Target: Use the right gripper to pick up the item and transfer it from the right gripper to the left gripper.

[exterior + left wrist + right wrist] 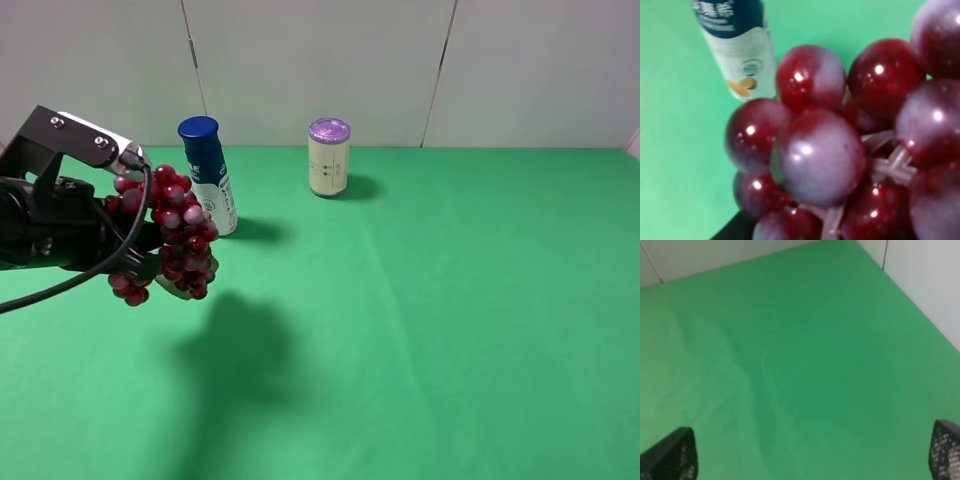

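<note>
— Left gripper [150,262]: clamped on the item [175,235], bunch raised off the green table [450,300]. Right gripper [810,460]?
— Spread wide, holding nothing, so likely handed over. Farther back, bottle [208,175], then jar [329,157], untouched.

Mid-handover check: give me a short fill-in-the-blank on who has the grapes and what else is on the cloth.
1. The grape bunch hangs from the ____ gripper, above the green cloth.
2. The right gripper has its jaws ____, with only cloth between them.
3. The white bottle behind the grapes has a ____ cap.
4. The cream jar has a ____ lid.

Missing words: left; open; blue; purple
</note>
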